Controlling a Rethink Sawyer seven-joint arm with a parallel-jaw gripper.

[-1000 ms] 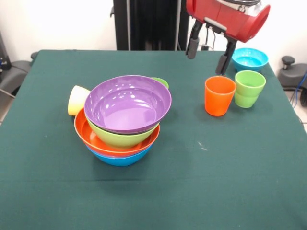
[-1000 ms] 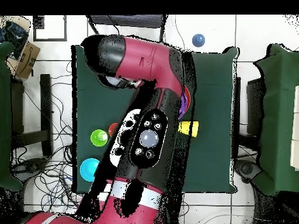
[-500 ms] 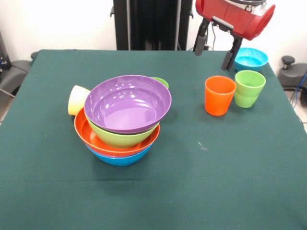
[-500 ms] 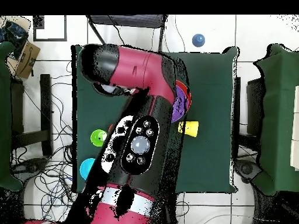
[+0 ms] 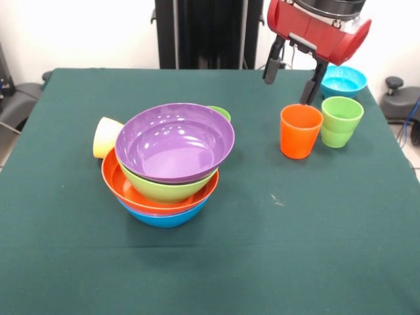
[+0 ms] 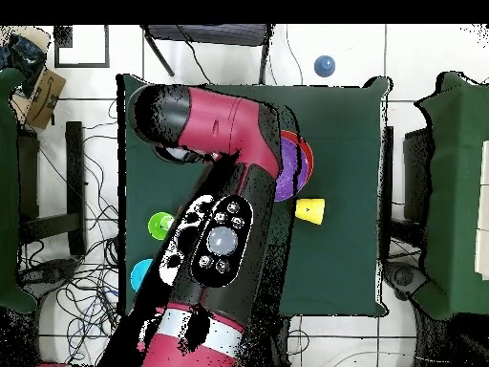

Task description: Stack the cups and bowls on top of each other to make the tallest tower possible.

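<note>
The tower stands at the table's left-middle: purple bowl [image 5: 174, 141] on top, lime green bowl [image 5: 164, 189], orange bowl [image 5: 121, 187], blue bowl [image 5: 164, 218] lowest. A yellow cup [image 5: 105, 136] lies on its side against it, and a green cup [image 5: 222, 113] peeks out behind. The orange cup [image 5: 300, 131] and the light green cup [image 5: 341, 121] stand upright at the right, with the turquoise bowl [image 5: 341, 80] behind them. My gripper [image 5: 289, 79] is open and empty, high above the table, in front of the orange cup. In the overhead view the arm [image 6: 229, 191] hides the gripper and the orange cup.
The overhead view shows the purple bowl [image 6: 294, 174], yellow cup [image 6: 309, 210], light green cup [image 6: 160, 226] and turquoise bowl [image 6: 143, 275] beside the arm. A small dark blue round thing [image 6: 325, 66] lies beyond the table's far edge. Chairs stand around the table.
My gripper rose and shifted slightly right, then came down a little in front of the orange cup, staying open. The cups and bowls have not moved.
</note>
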